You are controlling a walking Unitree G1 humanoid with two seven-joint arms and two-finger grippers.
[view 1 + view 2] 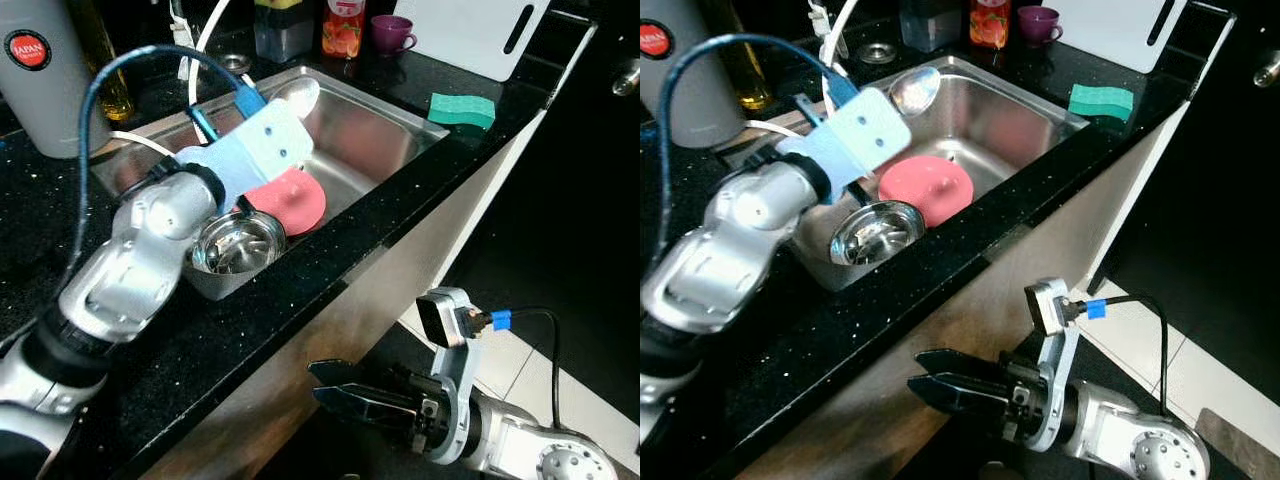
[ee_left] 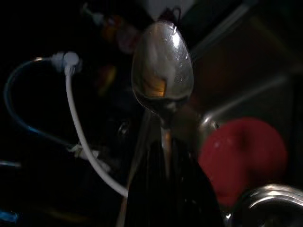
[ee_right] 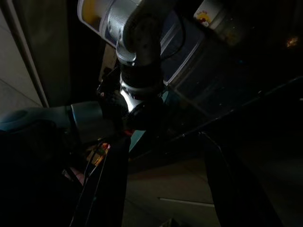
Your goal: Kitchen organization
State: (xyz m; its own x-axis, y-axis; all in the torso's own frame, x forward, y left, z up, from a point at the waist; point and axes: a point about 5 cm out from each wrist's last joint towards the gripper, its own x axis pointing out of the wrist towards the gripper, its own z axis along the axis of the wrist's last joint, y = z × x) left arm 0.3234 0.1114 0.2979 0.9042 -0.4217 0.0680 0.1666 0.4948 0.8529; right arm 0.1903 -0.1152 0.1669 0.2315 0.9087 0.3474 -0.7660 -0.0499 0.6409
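Left end effector point(image 2: 163, 156) was extended over the steel sink point(image 1: 400, 125), its two black fingers closed on the handle of a metal spoon point(image 1: 298, 95). The spoon's bowl stuck out past the fingertips, hanging above the far-left part of the basin. From the left wrist camera the bowl point(image 2: 162, 66) faced the lens, with the handle running back between the fingers.

In the sink, near the front wall, lay a pink plate point(image 1: 300, 200). A steel bowl point(image 1: 235, 243) sat just left of it, touching or overlapping its edge; could not tell which.

On the black table point(image 1: 300, 300) around the sink: green sponge point(image 1: 461, 109) at the right rim, white cutting board point(image 1: 470, 35) at the far right, purple cup point(image 1: 390, 33) and a red-labelled bottle point(image 1: 344, 28) along the far edge, grey thermos point(image 1: 45, 80) at far left.

Right end effector point(image 1: 335, 385) hung out in front of the table edge, a little above the height of the table top, fingers slightly parted and holding nothing. Right wrist view was dark; robot body parts, some floor and a labelled container could be made out.
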